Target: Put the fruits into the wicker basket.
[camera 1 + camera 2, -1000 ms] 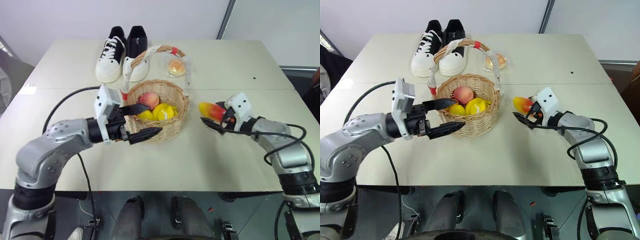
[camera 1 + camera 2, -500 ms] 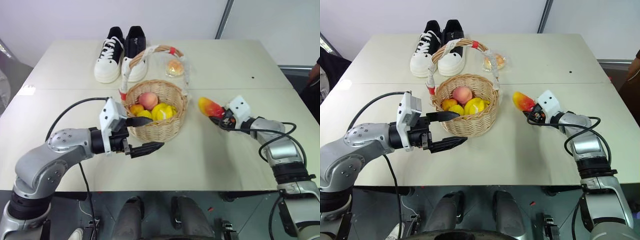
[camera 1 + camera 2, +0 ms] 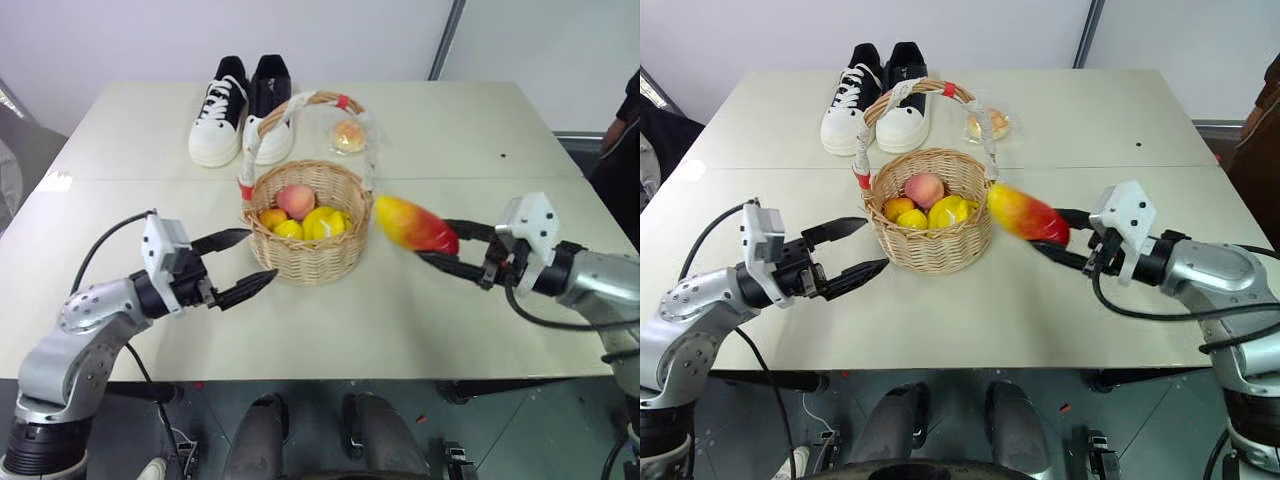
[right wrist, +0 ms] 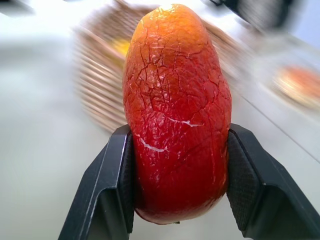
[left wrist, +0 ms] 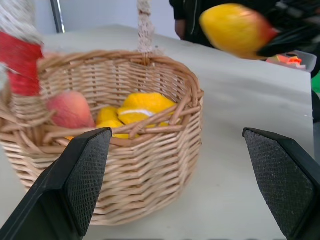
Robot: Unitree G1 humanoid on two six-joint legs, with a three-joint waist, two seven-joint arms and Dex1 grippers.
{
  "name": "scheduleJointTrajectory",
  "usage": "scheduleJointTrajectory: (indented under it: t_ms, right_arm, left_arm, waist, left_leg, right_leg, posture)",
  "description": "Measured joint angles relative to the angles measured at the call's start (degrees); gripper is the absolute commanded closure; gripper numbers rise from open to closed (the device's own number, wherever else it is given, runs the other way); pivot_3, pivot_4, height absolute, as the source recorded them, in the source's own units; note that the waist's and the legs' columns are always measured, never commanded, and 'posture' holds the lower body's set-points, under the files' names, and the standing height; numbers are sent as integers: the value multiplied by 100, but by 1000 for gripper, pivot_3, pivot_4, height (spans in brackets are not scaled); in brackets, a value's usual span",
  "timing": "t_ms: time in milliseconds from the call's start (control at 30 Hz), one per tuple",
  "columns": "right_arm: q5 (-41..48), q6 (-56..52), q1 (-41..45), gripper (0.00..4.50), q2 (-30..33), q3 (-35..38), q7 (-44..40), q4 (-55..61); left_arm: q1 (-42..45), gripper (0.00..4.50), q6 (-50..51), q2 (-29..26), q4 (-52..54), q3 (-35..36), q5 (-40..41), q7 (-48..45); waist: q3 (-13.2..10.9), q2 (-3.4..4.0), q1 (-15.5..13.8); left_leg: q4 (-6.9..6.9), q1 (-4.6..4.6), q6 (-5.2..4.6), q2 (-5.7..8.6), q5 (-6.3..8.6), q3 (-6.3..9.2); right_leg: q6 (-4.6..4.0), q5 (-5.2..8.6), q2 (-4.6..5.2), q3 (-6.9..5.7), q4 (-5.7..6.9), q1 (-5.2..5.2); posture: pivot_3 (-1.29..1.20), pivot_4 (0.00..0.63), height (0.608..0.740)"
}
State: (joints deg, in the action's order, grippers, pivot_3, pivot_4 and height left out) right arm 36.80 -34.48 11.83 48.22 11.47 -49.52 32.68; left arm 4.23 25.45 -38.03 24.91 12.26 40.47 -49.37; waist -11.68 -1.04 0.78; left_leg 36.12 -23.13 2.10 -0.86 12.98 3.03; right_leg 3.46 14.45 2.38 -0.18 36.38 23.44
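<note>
The wicker basket (image 3: pixel 312 262) stands mid-table with its taped arched handle (image 3: pixel 300 102) up. Inside lie a yellow lemon-like fruit (image 3: pixel 322 222), a pink-red round fruit (image 3: pixel 296 200) and small yellow-orange pieces. My right gripper (image 3: pixel 432 244) is shut on the red-to-yellow mango (image 3: pixel 410 223) and holds it in the air just right of the basket's rim, yellow end toward the basket. The wrist view shows both pads (image 4: pixel 116 175) pressed on the mango's (image 4: pixel 177 110) sides. On the basket's left, my left gripper (image 3: pixel 261 254) stands open and holds nothing, its tips close to the wall (image 5: pixel 150 165).
A pair of black-and-white sneakers (image 3: pixel 240 110) sits at the table's back, left of a round pale-orange item in clear wrap (image 3: pixel 349 136). A person (image 3: pixel 622 125) stands at the far right edge. Bare tabletop (image 3: pixel 340 330) lies in front of the basket.
My right gripper closed on the mango, lifted it off the table and carried it toward the basket's right rim. My left arm drew back to the left and lower, away from the basket.
</note>
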Motion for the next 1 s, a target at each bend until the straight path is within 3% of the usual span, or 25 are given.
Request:
scheduleJointTrajectory:
  t_ms: [200, 367, 400, 467, 500, 533, 633, 833, 1000]
  right_arm:
    - [-951, -588, 1881, 2642, -1146, -1695, 1349, -352]
    - [-1536, -739, 2354, 2642, -1647, -2405, 1734, -954]
    - [-1628, -742, 2365, 1673, -1729, -2490, 1763, -1032]
    - [-1761, -742, 2413, 820, -1818, -2590, 1789, -1107]
    - [-1801, -740, 2431, 296, -1824, -2589, 1797, -1107]
    - [-1858, -720, 2447, 73, -1822, -2585, 1816, -1101]
    - [-1946, -615, 2433, 73, -1783, -2495, 1798, -1067]
    - [-457, -827, 1569, 73, -1370, -626, 1064, -433]
    - [-655, -741, 1482, 73, -1849, -565, 1635, -974]
  left_arm:
    - [103, 0, -102, 29, -96, -14, -79, -45]
    - [77, 0, -104, 188, -16, -21, -105, 113]
    - [77, 0, -104, 243, 21, -22, -104, 169]
    - [79, 0, -100, 298, 89, -27, -104, 258]
    - [78, 0, -99, 321, 122, -30, -104, 294]
    - [74, 0, -94, 331, 150, -36, -104, 336]
    - [52, 0, -89, 350, 240, -64, -103, 374]
    - [-2, 0, -91, 439, 258, -113, -102, 395]
    - [93, 0, -203, 677, 207, -129, -93, 361]
  waist:
    - [1, 0, 6]
    - [1, -1, -49]
    - [1, -1, -42]
    - [1, -1, -20]
    - [1, -1, -17]
    - [1, -1, -15]
    - [1, -1, -11]
    - [3, -4, -50]
    - [4, -3, 37]
  left_leg:
    - [-4, -11, 0, -1, -1, -1]
    - [-10, -35, -1, 8, 0, 4]
    - [-9, -35, -2, 11, 1, 0]
    - [-9, -35, -3, 16, 1, -6]
    - [-7, -34, -3, 16, 1, -6]
    - [-6, -33, -3, 15, 1, -5]
    - [-5, -27, -3, 15, 1, -5]
    - [-1, -21, -5, 14, 2, 1]
    - [-1, 6, -5, 0, 2, -14]
  right_leg:
    - [-23, -15, -6, 1, 2, 17]
    - [16, -13, 9, 0, 2, 31]
    - [18, -13, 14, 0, 1, 31]
    - [18, -13, 16, 1, 0, 32]
    - [18, -13, 15, 1, 0, 31]
    - [18, -13, 13, 1, 1, 31]
    - [3, -6, 10, 1, 8, 30]
    - [18, -11, 7, 0, 4, 14]
    - [-16, -13, -11, 8, 25, 12]
  posture:
    - [0, 150, 740]
    - [0, 150, 740]
    - [0, 150, 740]
    - [0, 150, 740]
    - [0, 150, 740]
    - [0, 150, 740]
    - [0, 150, 740]
    - [0, 150, 740]
    - [0, 150, 740]
